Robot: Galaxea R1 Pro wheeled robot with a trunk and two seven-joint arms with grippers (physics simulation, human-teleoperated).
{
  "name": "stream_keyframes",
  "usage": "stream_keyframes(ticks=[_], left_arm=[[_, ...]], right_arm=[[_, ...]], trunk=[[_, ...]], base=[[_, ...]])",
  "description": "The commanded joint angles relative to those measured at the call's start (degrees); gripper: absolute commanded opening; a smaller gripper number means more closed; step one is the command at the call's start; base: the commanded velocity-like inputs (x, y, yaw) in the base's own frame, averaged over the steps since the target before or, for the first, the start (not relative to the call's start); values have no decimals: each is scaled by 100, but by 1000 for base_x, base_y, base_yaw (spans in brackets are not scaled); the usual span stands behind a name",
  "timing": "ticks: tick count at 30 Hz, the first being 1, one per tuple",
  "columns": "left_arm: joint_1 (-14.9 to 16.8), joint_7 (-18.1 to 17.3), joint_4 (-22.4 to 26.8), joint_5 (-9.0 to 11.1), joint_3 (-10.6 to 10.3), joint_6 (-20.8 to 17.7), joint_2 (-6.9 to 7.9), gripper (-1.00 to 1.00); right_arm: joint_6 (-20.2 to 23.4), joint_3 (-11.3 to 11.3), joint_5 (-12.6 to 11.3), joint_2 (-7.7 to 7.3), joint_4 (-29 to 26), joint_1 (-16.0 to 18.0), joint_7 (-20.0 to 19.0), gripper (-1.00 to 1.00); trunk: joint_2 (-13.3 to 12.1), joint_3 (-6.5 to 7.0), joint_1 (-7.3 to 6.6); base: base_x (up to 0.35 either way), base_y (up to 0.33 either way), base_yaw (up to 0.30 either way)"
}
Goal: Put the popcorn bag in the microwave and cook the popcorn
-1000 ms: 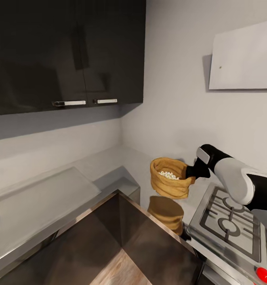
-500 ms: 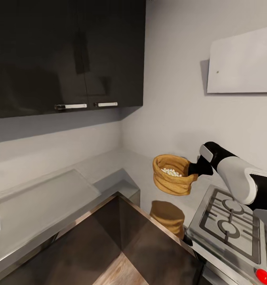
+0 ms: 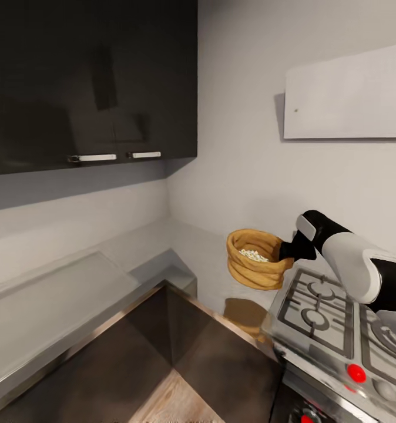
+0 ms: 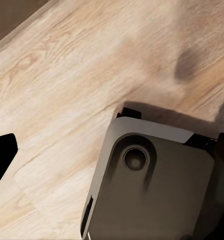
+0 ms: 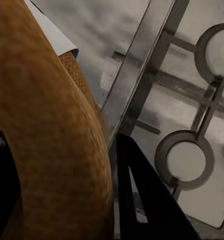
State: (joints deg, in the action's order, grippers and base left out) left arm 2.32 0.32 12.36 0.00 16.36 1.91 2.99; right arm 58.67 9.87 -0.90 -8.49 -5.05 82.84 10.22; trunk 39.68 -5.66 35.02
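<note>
Right gripper [image 3: 287,251], black and narrow at the end of a smooth white-and-black forearm, closed on the rolled rim of the popcorn bag [image 3: 255,259]. From the head camera: bag held in the air above the countertop [image 3: 218,276], its tan-orange paper wrinkled into thick horizontal ribs, squat and rounded, with its reflection glinting on the steel below. Small whitish popcorn [image 3: 254,255] clustered inside the open mouth. Countertop smooth, grey, brushed, bending round a corner under glossy black wall cabinets [image 3: 86,82] with slim metal handles. Just beside the bag, a gas hob [image 3: 333,314] with dark grates, ring burners and red knobs. Pale flat panel [image 3: 348,94] on the grey wall above.

From the left wrist camera: light wood-grain floor [image 4: 67,85], a rounded dark grey housing [image 4: 151,185] with a circular recess; how the left gripper's fingers stand cannot be made out.

From the right wrist camera: bag's rim [image 5: 47,135] a thick, finely woven-looking orange roll pressed against a black finger [image 5: 141,200]; hob grate [image 5: 191,100] of flat bars and rings beyond, over the shiny steel.
</note>
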Motion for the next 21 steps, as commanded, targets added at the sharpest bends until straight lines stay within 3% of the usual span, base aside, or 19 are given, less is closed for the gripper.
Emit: stream_keyframes(ticks=[1,21], left_arm=[[5,3,-6,0,8,17,0,100],[5,3,-6,0,8,11,0,100]], right_arm=[[14,50,-16,3,-5,4,50,-100],[13,50,-16,-93,-5,4,50,-100]], trunk=[[9,-10,-2],[9,-10,-2]], base=[[-290,141,-294],[-266,196,-298]])
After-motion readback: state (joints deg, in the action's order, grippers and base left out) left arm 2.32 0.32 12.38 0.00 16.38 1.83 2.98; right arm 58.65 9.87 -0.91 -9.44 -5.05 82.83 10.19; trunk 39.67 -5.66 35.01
